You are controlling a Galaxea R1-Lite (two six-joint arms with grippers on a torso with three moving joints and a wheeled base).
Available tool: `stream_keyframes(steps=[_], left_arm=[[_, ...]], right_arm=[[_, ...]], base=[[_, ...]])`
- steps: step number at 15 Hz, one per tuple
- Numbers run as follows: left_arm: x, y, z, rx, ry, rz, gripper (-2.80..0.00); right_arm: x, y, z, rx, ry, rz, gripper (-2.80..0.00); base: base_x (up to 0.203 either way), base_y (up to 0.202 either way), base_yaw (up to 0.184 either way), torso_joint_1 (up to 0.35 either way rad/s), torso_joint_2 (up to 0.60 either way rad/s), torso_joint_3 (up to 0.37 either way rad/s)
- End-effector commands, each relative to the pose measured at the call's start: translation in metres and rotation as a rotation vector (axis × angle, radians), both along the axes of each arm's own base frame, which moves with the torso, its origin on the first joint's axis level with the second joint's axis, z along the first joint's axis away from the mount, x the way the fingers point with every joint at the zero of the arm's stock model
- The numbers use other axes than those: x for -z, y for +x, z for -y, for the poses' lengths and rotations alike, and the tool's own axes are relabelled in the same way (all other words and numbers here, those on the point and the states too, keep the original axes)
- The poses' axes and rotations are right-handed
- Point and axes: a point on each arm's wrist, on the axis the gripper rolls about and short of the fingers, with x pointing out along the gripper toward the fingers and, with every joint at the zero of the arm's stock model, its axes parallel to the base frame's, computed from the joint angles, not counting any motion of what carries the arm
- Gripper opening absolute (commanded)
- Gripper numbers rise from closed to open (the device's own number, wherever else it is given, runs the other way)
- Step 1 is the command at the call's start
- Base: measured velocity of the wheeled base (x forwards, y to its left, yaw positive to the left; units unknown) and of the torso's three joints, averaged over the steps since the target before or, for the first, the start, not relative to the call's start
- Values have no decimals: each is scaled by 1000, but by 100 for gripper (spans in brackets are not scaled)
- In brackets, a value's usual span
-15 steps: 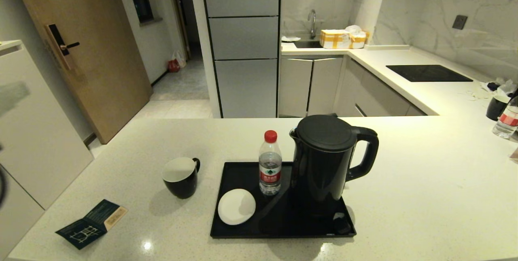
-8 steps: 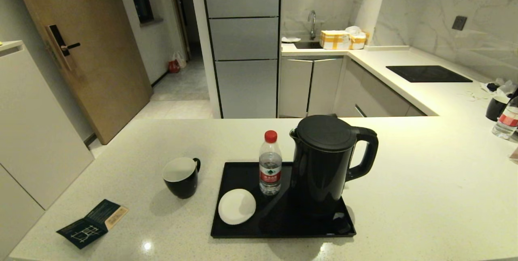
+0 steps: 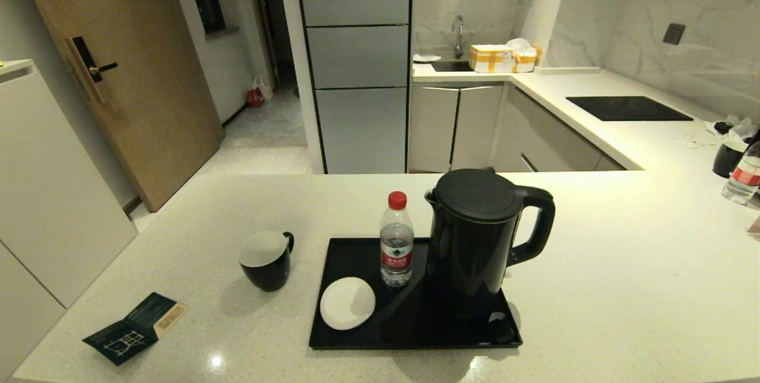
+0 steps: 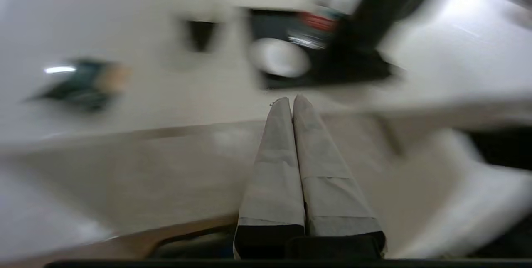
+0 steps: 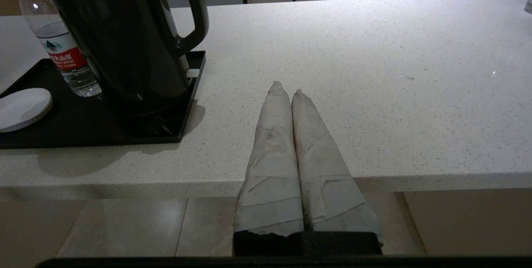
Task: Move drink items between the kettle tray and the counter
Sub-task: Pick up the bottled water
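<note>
The glossy black kettle tray (image 3: 356, 252) lies on the cream counter (image 3: 594, 288). On it stand the tall black kettle (image 3: 478, 234), the red-capped bottle (image 3: 396, 240) and the white saucer (image 3: 347, 303). The black mug (image 3: 265, 259) with its white lining stands on the counter left of the tray. Neither gripper shows in the head view. My left gripper (image 4: 291, 99) is shut and empty, off the counter's near edge. My right gripper (image 5: 286, 89) is shut and empty, low at the counter's near edge, right of the tray (image 5: 83, 122) and kettle (image 5: 120, 35).
A dark green leaflet (image 3: 133, 328) lies at the counter's front left. A second mug (image 3: 729, 157) and bottle (image 3: 742, 178) stand at the far right. A black hob panel (image 3: 628, 107) sits in the side worktop.
A pale blurred shape at the head view's left edge a second ago, likely my left arm, is gone from that view. The objects on the counter have not moved.
</note>
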Motion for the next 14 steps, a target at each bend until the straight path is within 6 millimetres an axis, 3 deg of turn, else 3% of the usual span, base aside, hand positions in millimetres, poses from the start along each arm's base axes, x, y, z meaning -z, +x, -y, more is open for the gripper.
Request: stream_keyframes(steps=[1, 5, 6, 10, 14], left_arm=[[-11, 42, 7, 193, -30, -129, -280], [4, 114, 17, 402, -15, -214, -280], [7, 135, 21, 438, -14, -244, 0], [36, 212, 36, 534, 44, -263, 0], [76, 270, 56, 568, 101, -218, 0]], right_arm=[[0, 0, 0, -1, -1, -3, -280], [0, 0, 0, -1, -1, -1, -280], [0, 0, 0, -1, -1, -2, -280], [0, 0, 0, 1, -1, -3, -280], [0, 0, 0, 1, -1, -2, -280]], base=[[0, 0, 0, 0, 0, 0], [0, 0, 0, 0, 0, 0], [0, 0, 0, 0, 0, 0], [0, 0, 0, 0, 0, 0], [0, 0, 0, 0, 0, 0]])
